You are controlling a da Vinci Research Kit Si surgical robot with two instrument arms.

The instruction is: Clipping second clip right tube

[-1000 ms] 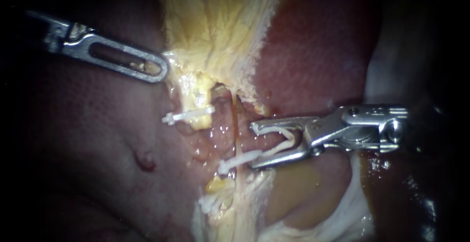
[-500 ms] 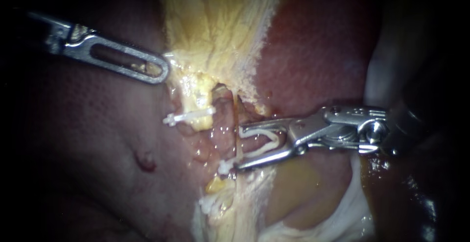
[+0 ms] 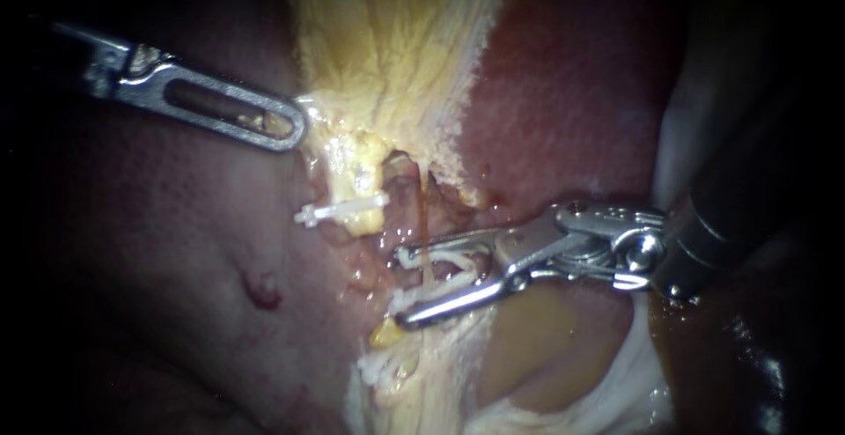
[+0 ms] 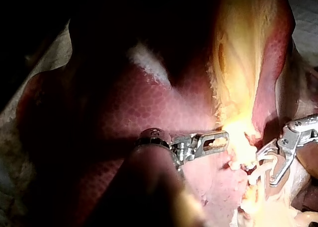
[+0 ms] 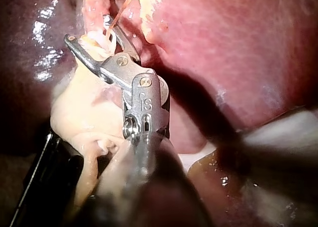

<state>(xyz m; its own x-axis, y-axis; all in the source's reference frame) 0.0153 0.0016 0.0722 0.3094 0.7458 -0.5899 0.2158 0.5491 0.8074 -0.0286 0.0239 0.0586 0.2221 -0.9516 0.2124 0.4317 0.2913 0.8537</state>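
Note:
My right instrument point(image 3: 402, 283) comes in from the right, its jaws spread and holding an open white clip point(image 3: 437, 263) between them. Jaws and clip straddle the thin right tube point(image 3: 424, 215), one on each side. In the right wrist view the same jaws point(image 5: 88, 30) reach into the pale tissue around the tube. A shut white clip point(image 3: 340, 210) sits on the left tube, and another white clip point(image 3: 377, 366) lies lower down. My left instrument point(image 3: 293, 129) is shut on the yellow edge of the gallbladder point(image 3: 387, 56), as the left wrist view point(image 4: 224, 138) also shows.
Dark red liver point(image 3: 563, 92) lies right of the gallbladder and more liver point(image 3: 176, 250) on the left, with a small red nick point(image 3: 261, 291). Pale whitish tissue point(image 3: 634, 373) curls under my right instrument's shaft.
My right instrument has moved left with the open clip, from beside the tube to astride it. The left instrument and the clip on the left tube have stayed put.

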